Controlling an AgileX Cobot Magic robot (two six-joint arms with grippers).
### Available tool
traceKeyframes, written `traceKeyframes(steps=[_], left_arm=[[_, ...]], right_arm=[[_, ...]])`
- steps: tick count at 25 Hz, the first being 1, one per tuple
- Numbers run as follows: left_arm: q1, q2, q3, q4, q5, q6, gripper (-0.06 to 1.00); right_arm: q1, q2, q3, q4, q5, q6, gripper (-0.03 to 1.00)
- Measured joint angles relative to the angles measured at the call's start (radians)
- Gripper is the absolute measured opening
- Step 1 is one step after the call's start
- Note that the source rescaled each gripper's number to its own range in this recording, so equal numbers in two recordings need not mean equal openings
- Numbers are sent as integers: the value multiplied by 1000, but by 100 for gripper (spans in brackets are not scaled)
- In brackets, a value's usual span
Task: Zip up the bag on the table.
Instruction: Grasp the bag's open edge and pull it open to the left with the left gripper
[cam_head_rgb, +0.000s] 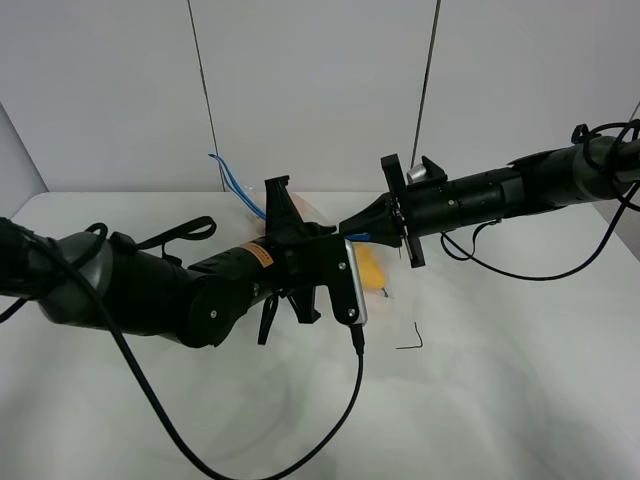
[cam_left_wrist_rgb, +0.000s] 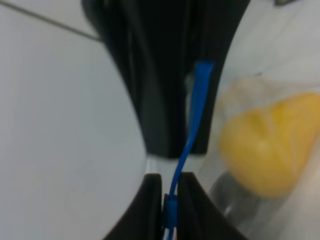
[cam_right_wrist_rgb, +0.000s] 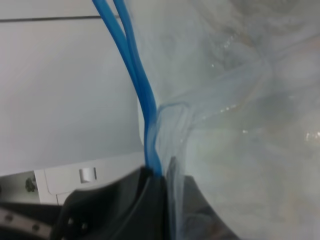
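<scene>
Zipping step at its outset. Both hands grip the bag's (cam_right_wrist_rgb: 240, 90) blue zipper strip (cam_left_wrist_rgb: 197, 100): the left hand (cam_left_wrist_rgb: 170, 185) is pressed together on the strip, and the right hand (cam_right_wrist_rgb: 162, 172) pinches it just beside, tip facing tip. Beyond the right hand's grip the two blue tracks (cam_right_wrist_rgb: 125, 25) run apart, so that stretch of the closure is judged unsealed. The next move probably calls for one hand to anchor the strip while the other, kept pressed on it, slides along toward the parted end, holding the strip taut and straight so the tracks mate rather than buckle. Pose: the left arm reaches in low from the left, forearm near level above the tabletop (cam_head_rgb: 500, 400). The right arm stretches in from the right at about the same height, and the two meet near the middle. The bag sits at mid-tabletop between and behind the hands, drawn up by its zipper edge, yellow produce (cam_left_wrist_rgb: 270, 140) showing through the plastic. Whether its base rests on the tabletop cannot be told, since the left arm covers it.
</scene>
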Motion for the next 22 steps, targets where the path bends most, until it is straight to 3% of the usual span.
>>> traceKeyframes(steps=[12, 22], left_arm=[[155, 0, 102, 25, -146, 51, 0], [271, 0, 104, 62, -165, 53, 0]], right_arm=[[9, 0, 0, 18, -2, 3, 0], [9, 0, 0, 22, 1, 3, 0]])
